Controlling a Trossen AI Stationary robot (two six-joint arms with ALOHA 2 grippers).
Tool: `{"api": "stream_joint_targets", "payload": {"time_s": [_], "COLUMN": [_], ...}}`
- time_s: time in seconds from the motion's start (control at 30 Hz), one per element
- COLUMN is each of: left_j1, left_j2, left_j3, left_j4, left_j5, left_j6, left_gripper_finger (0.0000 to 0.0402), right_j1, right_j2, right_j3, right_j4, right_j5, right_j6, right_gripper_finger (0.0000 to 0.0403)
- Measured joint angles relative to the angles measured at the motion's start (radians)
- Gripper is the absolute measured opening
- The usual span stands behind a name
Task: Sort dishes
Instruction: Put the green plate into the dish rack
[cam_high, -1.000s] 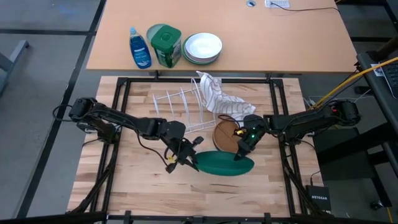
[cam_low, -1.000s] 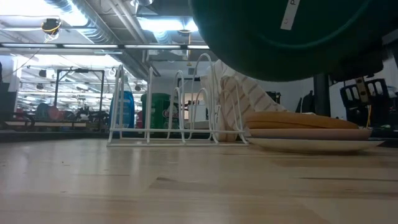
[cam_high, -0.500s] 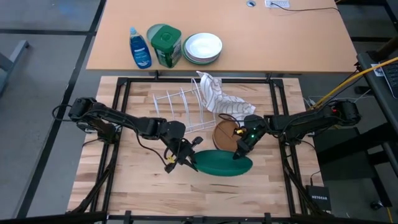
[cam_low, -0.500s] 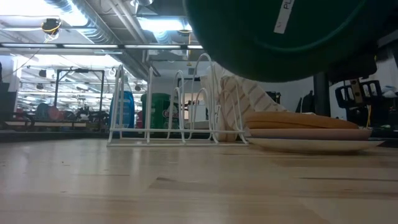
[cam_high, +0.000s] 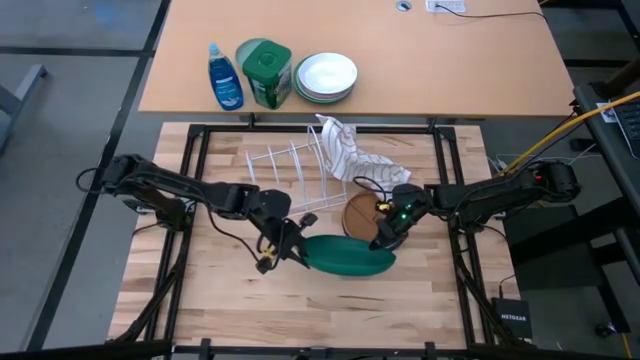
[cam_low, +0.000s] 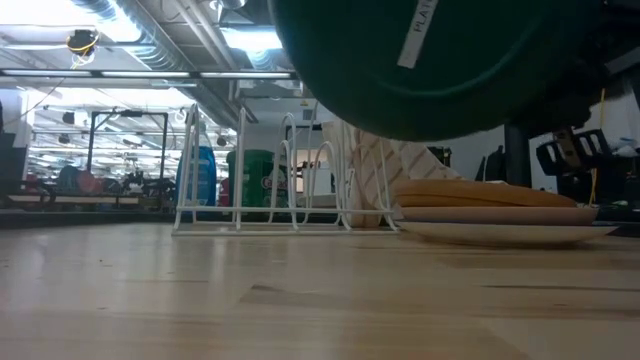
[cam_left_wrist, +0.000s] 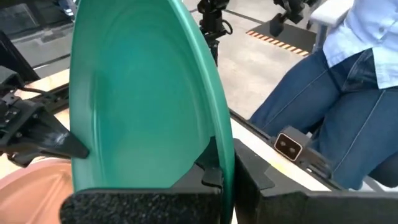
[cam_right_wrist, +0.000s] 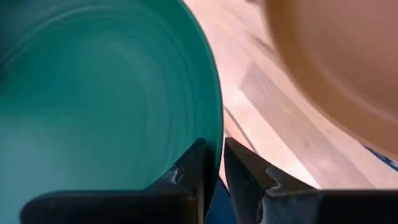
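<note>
The dark green plate (cam_high: 345, 256), broad, glossy and shallow, hangs above the butcher-block table (cam_high: 220, 290) near the table's middle, a white label on its underside in the low view. The left gripper (cam_high: 285, 250) clamps its rim at 9 o'clock; the right gripper (cam_high: 382, 237) pinches the rim at 2 o'clock. Just beyond, at 1 o'clock from the plate, a brown plate (cam_high: 360, 213) tops a low stack. The white wire rack (cam_high: 290, 168) stands at 11 o'clock, a striped cloth (cam_high: 345, 150) draped beside it. Behind lies a tan desk (cam_high: 450, 60) carrying white bowls (cam_high: 326, 76), a green tub (cam_high: 265, 70) and a blue bottle (cam_high: 224, 76). A person in jeans (cam_left_wrist: 323, 99) sits nearby.
</note>
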Motion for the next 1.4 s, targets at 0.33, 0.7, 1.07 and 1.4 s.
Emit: {"api": "stream_joint_targets", "payload": {"time_s": [0.33, 0.7, 1.07, 1.4], "left_j1": [0.0, -0.007, -0.008, -0.001], "left_j2": [-0.109, -0.202, -0.341, -0.373], "left_j3": [0.0, 0.0, 0.001, 0.002], "left_j4": [-0.135, -0.25, -0.071, 0.052], "left_j5": [-0.012, -0.077, -0.392, -0.93], "left_j6": [-0.04, -0.09, -0.394, -0.773], "left_gripper_finger": [0.0, 0.0, 0.0, 0.0], "right_j1": [0.0, 0.001, 0.001, 0.0], "right_j2": [0.0, 0.002, -0.043, -0.214], "right_j3": [0.001, -0.007, 0.026, 0.033], "right_j4": [0.094, -0.031, -0.001, -0.008], "right_j5": [0.018, -0.034, 0.059, 0.269], "right_j6": [0.012, 0.085, -0.456, -0.87], "right_gripper_finger": [0.0058, 0.0058, 0.0058, 0.0058]}}
